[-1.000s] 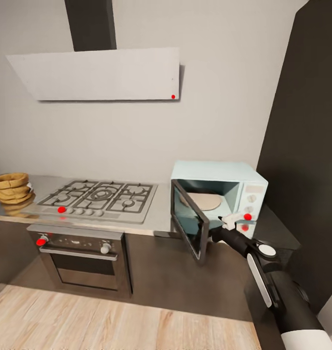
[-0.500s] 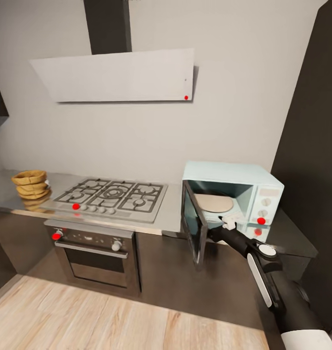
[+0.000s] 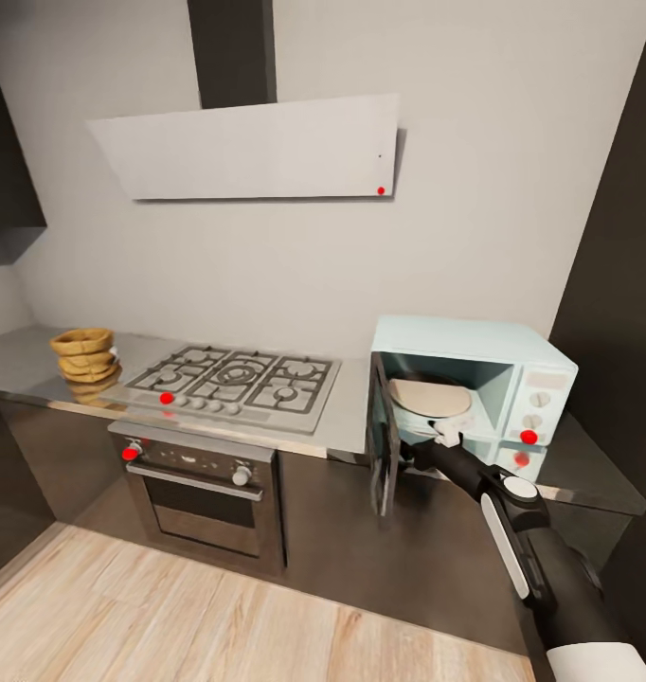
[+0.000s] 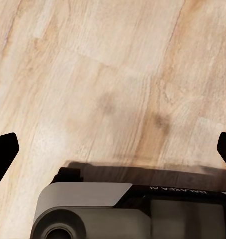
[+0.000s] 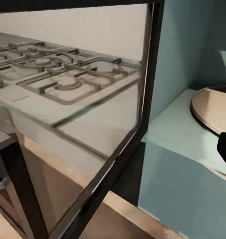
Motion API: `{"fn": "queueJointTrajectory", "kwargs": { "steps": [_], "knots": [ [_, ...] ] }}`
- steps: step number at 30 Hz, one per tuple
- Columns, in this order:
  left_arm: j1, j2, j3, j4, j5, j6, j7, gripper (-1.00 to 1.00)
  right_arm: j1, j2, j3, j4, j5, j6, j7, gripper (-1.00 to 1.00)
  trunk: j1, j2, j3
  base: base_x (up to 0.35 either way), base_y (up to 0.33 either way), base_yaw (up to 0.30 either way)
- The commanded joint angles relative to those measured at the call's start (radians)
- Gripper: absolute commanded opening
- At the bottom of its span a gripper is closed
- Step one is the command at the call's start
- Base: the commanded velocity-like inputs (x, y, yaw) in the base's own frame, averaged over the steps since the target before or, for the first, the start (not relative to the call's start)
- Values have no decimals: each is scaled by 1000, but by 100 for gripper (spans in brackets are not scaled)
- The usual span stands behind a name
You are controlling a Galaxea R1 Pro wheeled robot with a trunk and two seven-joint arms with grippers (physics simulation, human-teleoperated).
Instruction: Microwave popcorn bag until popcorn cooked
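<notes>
The tan popcorn bag (image 3: 83,353) stands on the steel countertop (image 3: 349,426) at the far left, beyond the hob. The pale-blue microwave (image 3: 541,365) sits at the countertop's right end. Its dark glass door (image 3: 383,445) is swung open, and a beige turntable (image 3: 433,398) lies inside. My right gripper (image 3: 446,436) is at the lower edge of the microwave's opening, just beside the door, with nothing held. The right wrist view shows the door glass (image 5: 83,99) and the turntable (image 5: 215,107). My left gripper (image 4: 114,152) hangs open over the wood floor, far from the bag.
A gas hob (image 3: 238,379) lies between bag and microwave, with a steel oven (image 3: 205,493) below it and a white hood (image 3: 257,147) above. A tall dark cabinet (image 3: 626,284) closes the right side. Light wood floor (image 3: 219,616) stretches in front.
The whole view has shifted, so hob, bag and microwave sit further right in the picture. My right gripper has stayed at the microwave's mouth, and the door now looks nearly edge-on.
</notes>
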Motion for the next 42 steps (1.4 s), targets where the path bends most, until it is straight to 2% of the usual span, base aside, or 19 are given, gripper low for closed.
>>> {"fn": "queueJointTrajectory", "kwargs": {
  "steps": [1,42],
  "knots": [
    [-1,-1,4,1,1,-3,0,100,-1,0,0,-1,-3,6,-3,100,0,-1,-1,0,0,21],
    [-1,-1,4,0,1,-3,0,100,7,0,2,-22,-3,6,-13,100,0,-1,-1,0,0,58]
  ]
}}
